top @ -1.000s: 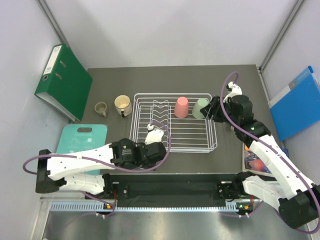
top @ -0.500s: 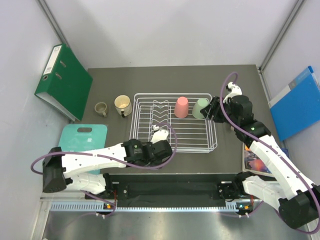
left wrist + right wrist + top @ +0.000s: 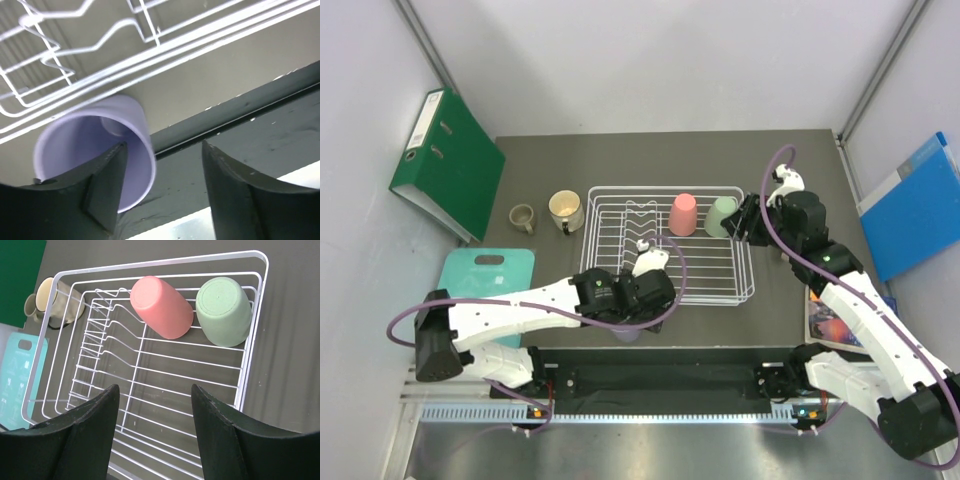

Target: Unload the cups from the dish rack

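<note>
The left claw [image 3: 162, 148] is seen spread wide at the near edge of the desk [image 3: 650, 160], just in front of the dish rack [image 3: 665, 188]. The lavender tumbler [image 3: 90, 150] is shown there with its mouth turned toward the wrist camera. It sits just beside the rack's near wires, between them and the black rail [image 3: 240, 125] along the desk edge. One finger [image 3: 102, 187] is set across the tumbler's mouth, against or just inside the rim. The other finger [image 3: 235, 190] is held well apart from the tumbler's outer wall, with bare desk and rail visible between them, so the tumbler is not squeezed. Whether the tumbler stands or leans cannot be told. In the top view most of it is hidden under the left arm. The right claw [image 3: 155, 390] is likewise opened wide and nothing is held in it. It is hung above the right part of the rack, and neither finger is seen touching a cup or a wire. Two cups are left in the rack along its far side, bases up and tilted. The pink cup [image 3: 161, 306] lies toward the middle and the mint-green cup [image 3: 223, 310] in the far right corner, near each other but apart. The cream mug [image 3: 565, 210] is set upright on the desk just beside the rack's left side. The small olive-tan mug [image 3: 522, 216] is placed near it, further left.
</note>
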Available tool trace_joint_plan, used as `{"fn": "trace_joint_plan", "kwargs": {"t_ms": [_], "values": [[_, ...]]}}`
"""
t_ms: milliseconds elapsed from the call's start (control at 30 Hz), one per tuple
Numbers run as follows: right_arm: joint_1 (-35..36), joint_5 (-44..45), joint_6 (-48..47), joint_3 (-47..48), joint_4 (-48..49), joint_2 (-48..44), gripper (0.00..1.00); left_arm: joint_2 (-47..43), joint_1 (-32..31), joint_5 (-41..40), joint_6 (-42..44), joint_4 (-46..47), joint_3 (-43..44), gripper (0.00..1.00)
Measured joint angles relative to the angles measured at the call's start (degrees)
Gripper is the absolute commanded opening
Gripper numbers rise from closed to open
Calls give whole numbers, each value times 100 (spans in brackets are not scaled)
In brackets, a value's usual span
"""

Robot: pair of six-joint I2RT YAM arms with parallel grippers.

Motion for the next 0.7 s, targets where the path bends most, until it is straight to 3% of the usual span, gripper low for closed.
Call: {"fn": "trace_joint_plan", "kwargs": {"t_ms": [367, 500, 533, 600, 700], "values": [[52, 20, -109, 22, -2, 127, 59, -74, 0, -638, 238, -1054, 1799, 73], [243, 431, -184, 146, -90, 450, 58, -155, 0, -1036, 372, -1266, 2566, 75], [310, 566, -208, 208, -101, 551, 58, -256, 0, -1180, 411, -1193, 2614, 78], [492, 898, -313, 413, -177, 857, 61, -608, 0, -1495, 518, -903, 2448, 99], [717, 1300, -522, 835, -289, 1408, 67, -1300, 2, -1928, 706, -190, 1816, 99]]}}
